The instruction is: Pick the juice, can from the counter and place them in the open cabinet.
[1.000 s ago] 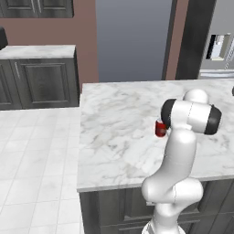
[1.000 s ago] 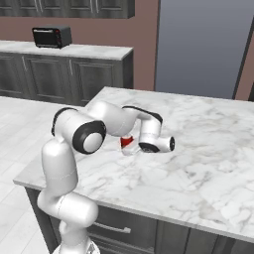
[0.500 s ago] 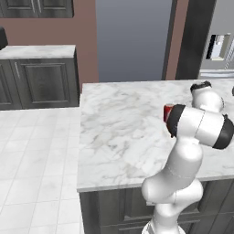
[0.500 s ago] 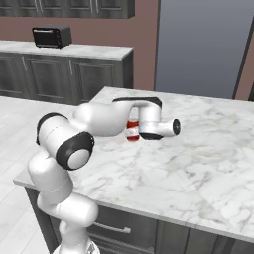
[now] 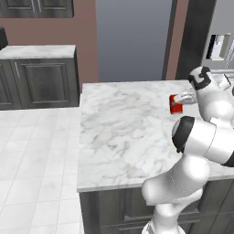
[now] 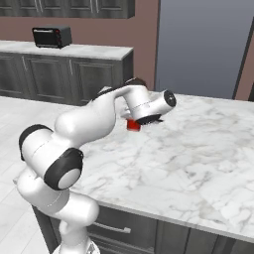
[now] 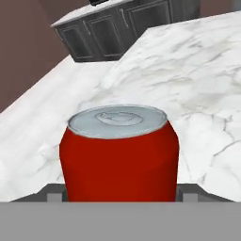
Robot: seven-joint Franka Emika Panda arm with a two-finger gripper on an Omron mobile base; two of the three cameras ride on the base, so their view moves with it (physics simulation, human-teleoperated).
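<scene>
glossy red can (image 7: 120,155), veined marble counter (image 7: 197,70)

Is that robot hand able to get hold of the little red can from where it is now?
It looks that way. In the hand view the can sits upright right in front of the gripper, between its finger tips, with nothing between them. Whether the jaws already press on it, the pictures don't settle.

Glossy white arm (image 6: 94,119), dark joints

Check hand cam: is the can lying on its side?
No. The can stands upright between the gripper's fingers, its silvery top facing up.
</scene>
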